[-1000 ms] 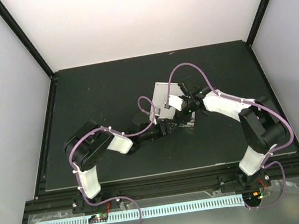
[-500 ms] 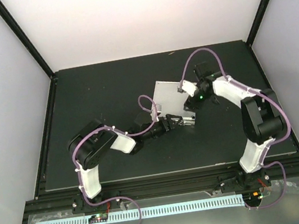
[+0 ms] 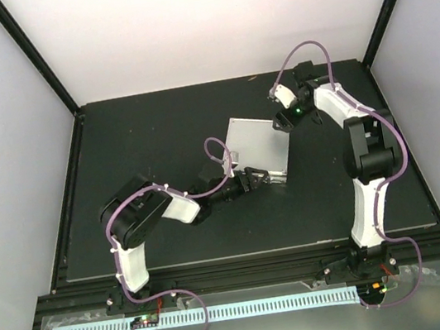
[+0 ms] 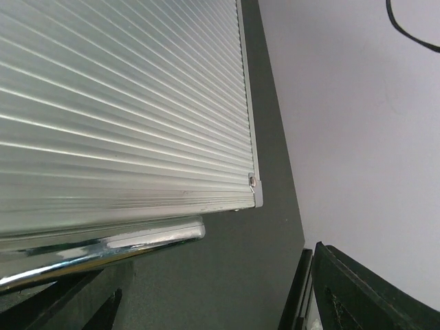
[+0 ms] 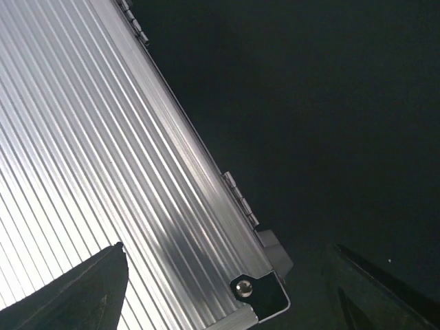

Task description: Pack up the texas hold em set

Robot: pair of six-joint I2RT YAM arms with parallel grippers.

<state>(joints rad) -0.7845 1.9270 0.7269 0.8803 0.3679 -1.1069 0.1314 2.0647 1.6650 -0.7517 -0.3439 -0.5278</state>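
Note:
The texas hold em set shows as a shut silver ribbed case (image 3: 258, 149) lying flat on the black table. My left gripper (image 3: 257, 179) is at the case's near edge. In the left wrist view the ribbed lid (image 4: 117, 103) fills the upper left and the chrome handle (image 4: 103, 249) lies just ahead of the left gripper (image 4: 213, 302), which is open and holds nothing. My right gripper (image 3: 284, 118) hovers at the far right corner. There the right gripper (image 5: 227, 275) is open, with the hinged edge (image 5: 237, 196) and riveted corner (image 5: 258, 292) between its spread fingers.
The black table mat (image 3: 148, 134) spreads around the case, with white walls behind and at both sides. A black frame post (image 4: 344, 289) stands at the table's edge in the left wrist view.
My right arm has swung from over the case's near side back to its far right corner, leaving the lid uncovered. My left gripper has stayed at the near edge.

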